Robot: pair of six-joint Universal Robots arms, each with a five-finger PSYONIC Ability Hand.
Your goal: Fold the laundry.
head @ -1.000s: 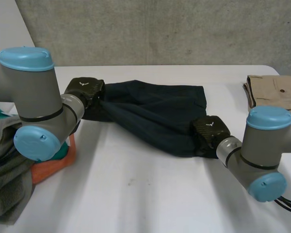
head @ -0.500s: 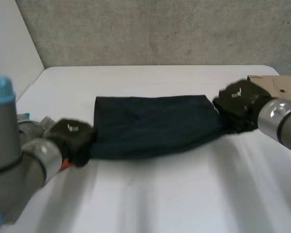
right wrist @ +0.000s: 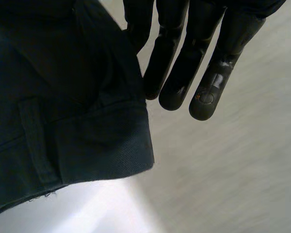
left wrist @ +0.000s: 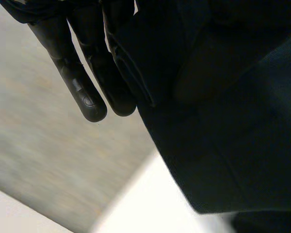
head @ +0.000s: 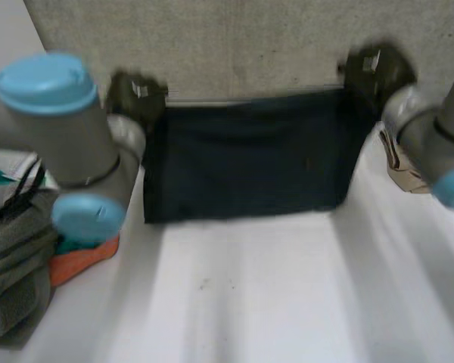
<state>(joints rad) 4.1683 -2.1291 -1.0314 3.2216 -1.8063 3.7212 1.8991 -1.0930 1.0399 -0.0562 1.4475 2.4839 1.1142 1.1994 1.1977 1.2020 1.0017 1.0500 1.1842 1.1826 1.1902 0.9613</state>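
Above the white surface [head: 250, 302], a dark blue cloth [head: 246, 155] hangs flat and wide like a little curtain. The left hand [head: 135, 92] holds the top corner of the cloth on the robot's left side. The right hand [head: 374, 69] holds the other top corner. The top edge of the cloth runs straight and tight from one hand to the other. The bottom edge hangs low, close to the surface, and I cannot tell if it touches.

From the left wrist, the long fingers [left wrist: 82, 92] are straight and close together. The cloth comes out from between them near the palm, so the hand is pinching that corner. From the right wrist, the fingers [right wrist: 208, 87] are straight too, and the thick hem of the cloth is pinched among them and hangs down beside them. A belt loop shows on the cloth near that hem.

Left of the cloth, a pile of grey clothes [head: 15, 265] lies on the surface, with something orange [head: 83, 261] poking out next to it. Right of the cloth, a folded tan piece [head: 405, 170] lies on the surface. Behind the cloth stands a grey wall [head: 250, 45].
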